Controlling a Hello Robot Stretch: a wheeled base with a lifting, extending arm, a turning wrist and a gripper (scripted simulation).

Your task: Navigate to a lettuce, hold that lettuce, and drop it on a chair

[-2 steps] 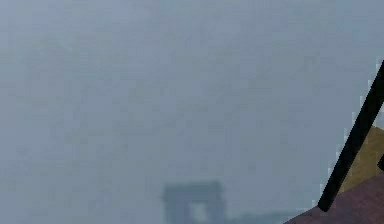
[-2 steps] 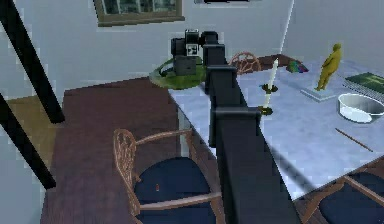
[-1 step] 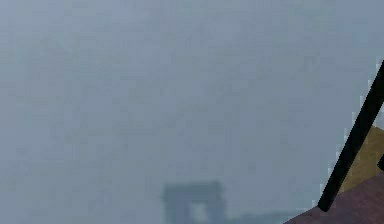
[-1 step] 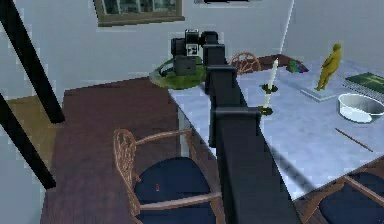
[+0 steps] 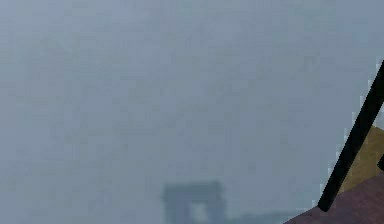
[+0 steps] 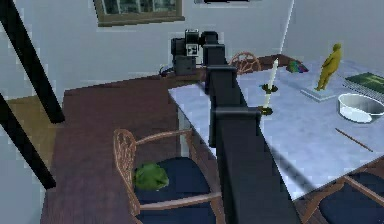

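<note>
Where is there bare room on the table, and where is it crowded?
The table is bare from the candle to its near edge. It is crowded at the arm side view's right, around the statue and bowl. On the near chair, the lettuce leaves cushion free beside it.

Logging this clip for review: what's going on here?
A Stretch robot stands beside a dining table, its arm stretched out along the table's edge. A green lettuce lies on the blue seat of the wicker chair at the arm side view's lower left, so the drop looks done. Whether the jaws hold anything cannot be told.
</note>
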